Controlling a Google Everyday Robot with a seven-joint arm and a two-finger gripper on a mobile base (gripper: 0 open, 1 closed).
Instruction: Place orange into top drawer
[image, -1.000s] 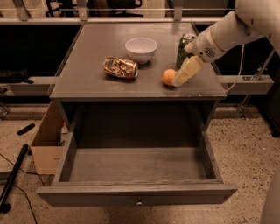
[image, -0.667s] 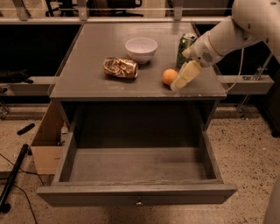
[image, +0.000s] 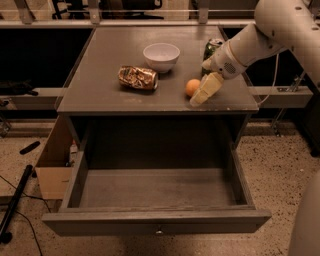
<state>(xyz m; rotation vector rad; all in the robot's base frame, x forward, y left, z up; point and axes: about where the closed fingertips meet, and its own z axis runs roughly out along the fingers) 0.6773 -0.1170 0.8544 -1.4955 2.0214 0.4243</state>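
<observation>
Orange fruit first: the orange (image: 192, 87) is sitting on the grey cabinet top (image: 115, 50), just beside the gripper (image: 202, 94) on the side facing the bowl, touching it or nearly so; you cannot tell which. The gripper is hanging tip-down over the front corner of that top, its cream tip lying at or close to the surface. It is standing fully open. Just behind the gripper a green can (image: 212, 48) is standing upright, partly hidden by the white arm (image: 260, 40). Out past the orange, a white bowl (image: 161, 56) and a crumpled gold-brown drink can (image: 137, 77) are sitting well apart from the tool. Below and in front of the gripper, the top drawer (image: 157, 220) is standing pulled out, its small metal knob (image: 159, 231) showing at the middle of the front panel. Beyond the drawer's far side from the gripper, a cardboard box (image: 52, 170) is sitting on the floor.
</observation>
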